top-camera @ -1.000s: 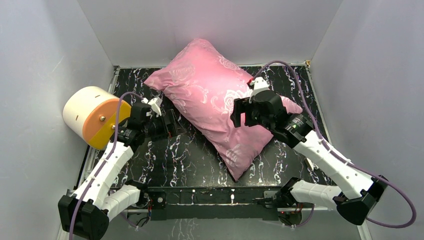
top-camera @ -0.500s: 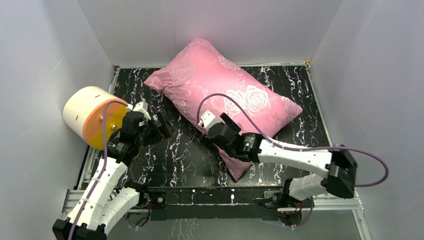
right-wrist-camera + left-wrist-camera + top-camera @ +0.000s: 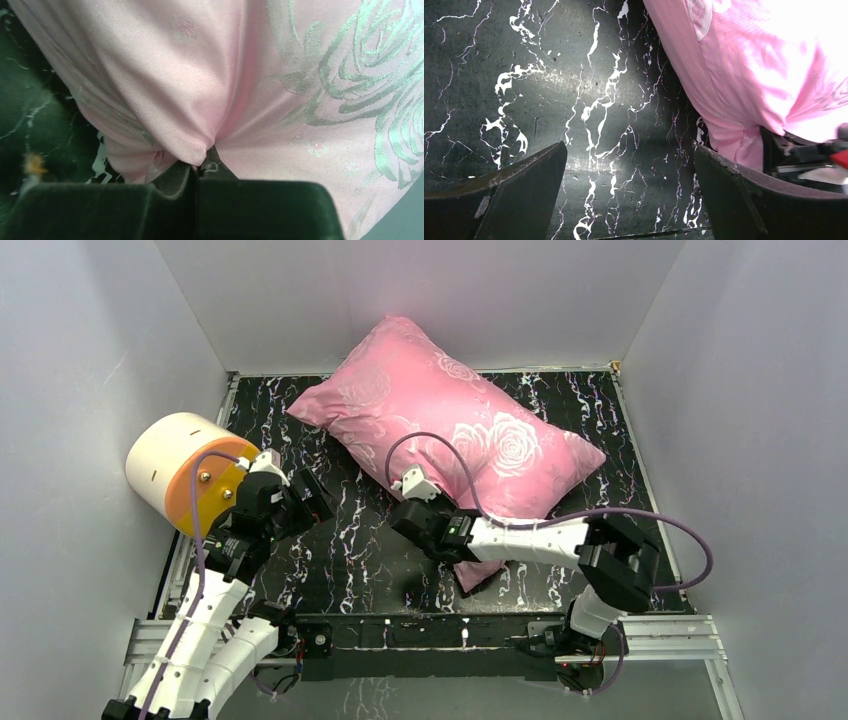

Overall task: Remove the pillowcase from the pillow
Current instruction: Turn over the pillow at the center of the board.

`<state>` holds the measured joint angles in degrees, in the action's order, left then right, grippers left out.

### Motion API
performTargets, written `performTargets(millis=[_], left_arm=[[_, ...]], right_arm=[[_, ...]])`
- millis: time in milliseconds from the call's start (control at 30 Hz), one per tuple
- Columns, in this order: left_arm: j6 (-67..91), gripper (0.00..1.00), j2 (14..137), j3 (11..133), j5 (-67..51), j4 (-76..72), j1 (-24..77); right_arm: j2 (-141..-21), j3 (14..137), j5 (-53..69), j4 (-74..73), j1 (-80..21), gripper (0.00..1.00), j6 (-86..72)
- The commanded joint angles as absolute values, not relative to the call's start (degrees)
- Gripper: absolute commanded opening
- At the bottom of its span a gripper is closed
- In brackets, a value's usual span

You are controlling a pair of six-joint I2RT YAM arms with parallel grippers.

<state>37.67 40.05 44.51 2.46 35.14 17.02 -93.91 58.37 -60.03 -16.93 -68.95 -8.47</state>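
Note:
The pink floral satin pillowcase lies diagonally across the black marble table, stuffed full. The pillow inside it is hidden. My right gripper is low at the near left edge of the case, close to its near corner. Its jaws are shut on a pinched fold of pillowcase fabric, which bunches at the fingertips. My left gripper hovers over bare table left of the pillowcase. It is open with nothing between its fingers.
A cream-and-orange cylinder sits at the table's left edge, beside the left arm. Grey walls close in the left, back and right sides. A metal rail with the arm bases runs along the near edge.
The right arm came down from over the pillowcase to its near left edge, and its jaws shut on the fabric. The left arm drew back a little toward the near left.

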Motion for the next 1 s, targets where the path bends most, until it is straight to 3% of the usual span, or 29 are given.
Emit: performTargets(millis=[0,300,433,600,700,833,967], left_arm=[[37.1,0.98,39.3,45.2,4.2,36.9,17.3],[38.9,0.98,32.9,46.5,8.3,34.8,17.3],[38.1,0.98,28.4,47.5,9.8,32.0,17.3],[36.9,0.98,28.5,48.4,8.1,31.3,17.3],[36.4,0.98,30.0,48.3,5.3,31.3,17.3],[35.3,0.98,31.7,47.5,1.5,31.0,17.3],[33.9,0.98,34.3,46.7,-3.1,29.8,17.3]], right_arm=[[-86.0,66.3,-48.2,-22.2,-67.9,0.0,-14.5],[-71.3,82.5,-13.9,-16.2,-67.4,0.0,-17.5],[-66.8,84.1,-11.7,-17.9,-60.4,0.0,-22.2],[-63.2,70.4,1.7,-21.8,-34.6,0.0,-31.1],[-63.1,58.8,7.7,-23.3,-24.4,0.02,-35.4],[-61.5,47.2,10.3,-21.7,-18.1,0.12,-37.0],[-61.8,49.7,3.7,-25.9,-17.8,0.16,-33.5]])
